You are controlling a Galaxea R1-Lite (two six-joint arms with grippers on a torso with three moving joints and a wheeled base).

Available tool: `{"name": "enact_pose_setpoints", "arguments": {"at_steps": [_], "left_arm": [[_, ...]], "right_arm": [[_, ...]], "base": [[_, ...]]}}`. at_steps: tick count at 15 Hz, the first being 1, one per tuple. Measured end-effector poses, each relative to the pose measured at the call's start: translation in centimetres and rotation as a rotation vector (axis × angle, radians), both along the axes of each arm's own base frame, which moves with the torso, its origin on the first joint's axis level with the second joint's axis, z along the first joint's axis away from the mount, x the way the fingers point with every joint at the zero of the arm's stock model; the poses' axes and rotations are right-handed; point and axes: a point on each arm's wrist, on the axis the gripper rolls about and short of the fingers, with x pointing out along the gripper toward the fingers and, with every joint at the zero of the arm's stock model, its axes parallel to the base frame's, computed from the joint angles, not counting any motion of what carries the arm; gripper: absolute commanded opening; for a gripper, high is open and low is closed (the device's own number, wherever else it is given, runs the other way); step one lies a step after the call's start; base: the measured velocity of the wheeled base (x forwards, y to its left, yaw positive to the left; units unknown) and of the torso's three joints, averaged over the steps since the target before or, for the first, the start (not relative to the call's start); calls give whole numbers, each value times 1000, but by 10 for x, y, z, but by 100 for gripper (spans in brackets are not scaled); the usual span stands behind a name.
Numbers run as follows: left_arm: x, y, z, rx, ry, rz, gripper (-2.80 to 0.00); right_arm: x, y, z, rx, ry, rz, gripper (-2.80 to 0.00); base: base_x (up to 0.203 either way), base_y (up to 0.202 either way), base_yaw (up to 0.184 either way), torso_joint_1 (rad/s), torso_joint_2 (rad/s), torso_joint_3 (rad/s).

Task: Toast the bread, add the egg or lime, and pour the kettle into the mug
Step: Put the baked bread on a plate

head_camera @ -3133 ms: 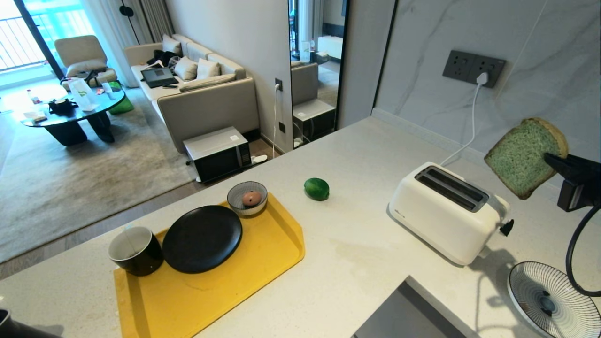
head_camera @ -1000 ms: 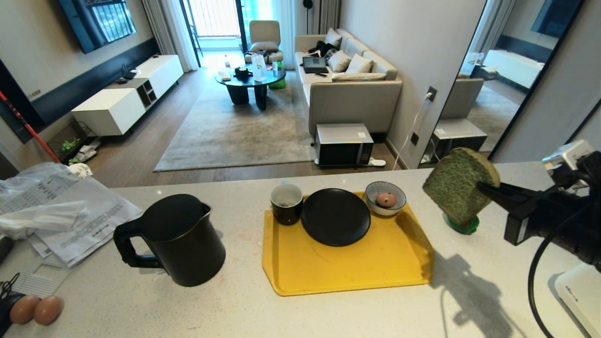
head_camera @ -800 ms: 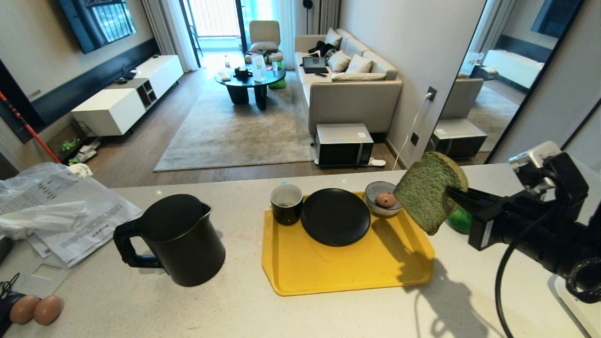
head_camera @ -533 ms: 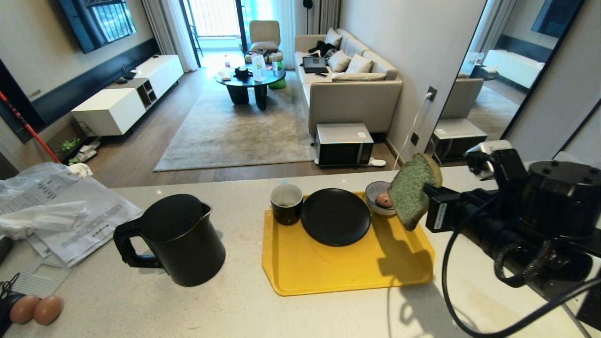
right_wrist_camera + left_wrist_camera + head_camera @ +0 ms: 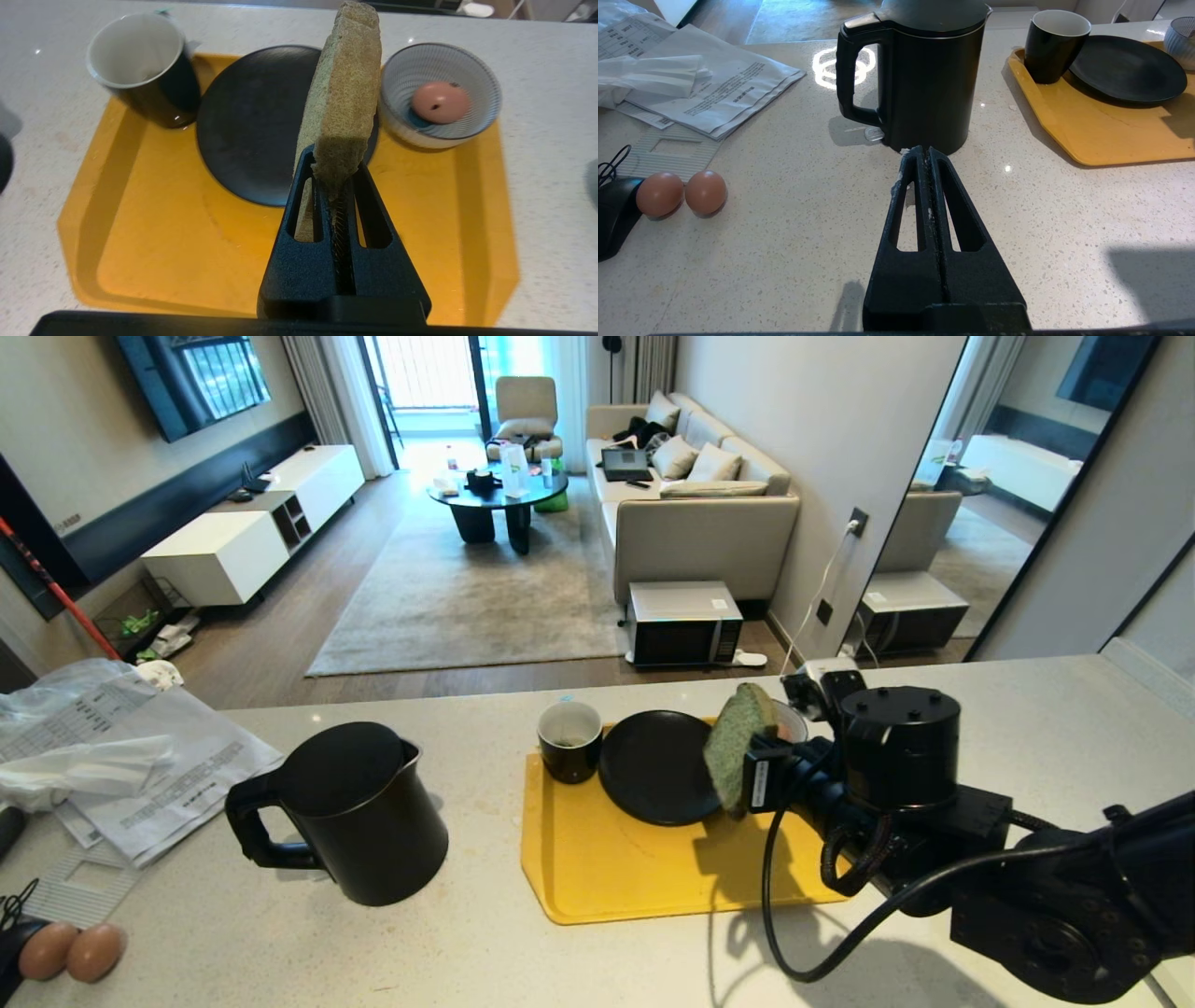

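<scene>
Right gripper (image 5: 747,775): centre-right of the head view, reaching in from the right edge, pinched tight on the bread and holding it up on edge above the tray.
Bread (image 5: 343,98): there it is, standing near upright in the closed fingers, clamped at its lower corner; in the head view it hangs over the right rim of the black plate, clear of it.
Black plate (image 5: 653,770): centre of the head view, on the tray between mug and bowl.
Mug (image 5: 570,740): just left of the plate, at the tray's far left corner, touching the plate's edge.
Striped bowl (image 5: 439,95): upper right of the right wrist view, one pink-brown egg (image 5: 440,101) inside.
Yellow tray (image 5: 616,868): centre, flat on the pale counter (image 5: 485,952).
Kettle (image 5: 350,812): lower left of centre, upright on the counter, handle pointing left, well apart from the tray.
Left gripper (image 5: 923,156): fingers pressed together on nothing, high over the counter, tips just before the kettle's base.
Two brown eggs (image 5: 682,193): left of the left wrist view, side by side.
Papers (image 5: 140,765): far left of the head view.
</scene>
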Motion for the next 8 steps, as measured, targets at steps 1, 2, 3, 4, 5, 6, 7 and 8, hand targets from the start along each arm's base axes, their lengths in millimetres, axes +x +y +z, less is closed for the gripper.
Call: {"name": "enact_pose_setpoints", "arguments": {"at_steps": [1, 2, 3, 4, 5, 6, 7, 8], "left_arm": [[0, 0, 0, 0, 0, 0, -280], [0, 0, 0, 0, 0, 0, -280], [0, 0, 0, 0, 0, 0, -280], [0, 0, 0, 0, 0, 0, -280], [0, 0, 0, 0, 0, 1, -280], [0, 0, 0, 0, 0, 1, -280], [0, 0, 0, 0, 0, 0, -280], [0, 0, 0, 0, 0, 0, -280]], "right_arm": [[0, 8, -4, -5, 8, 17, -280], [1, 15, -7, -9, 13, 33, -280], [2, 22, -11, -14, 20, 47, -280], [4, 28, -15, -18, 26, 56, -280], [6, 33, -19, -22, 33, 63, -280], [9, 39, -23, -23, 37, 71, -280], [12, 44, -28, -27, 41, 76, -280], [14, 49, -31, -29, 44, 80, -280]], "base": [[0, 0, 0, 0, 0, 0], [0, 0, 0, 0, 0, 0], [0, 0, 0, 0, 0, 0], [0, 0, 0, 0, 0, 0], [0, 0, 0, 0, 0, 0], [0, 0, 0, 0, 0, 0], [0, 0, 0, 0, 0, 0], [0, 0, 0, 0, 0, 0]]}}
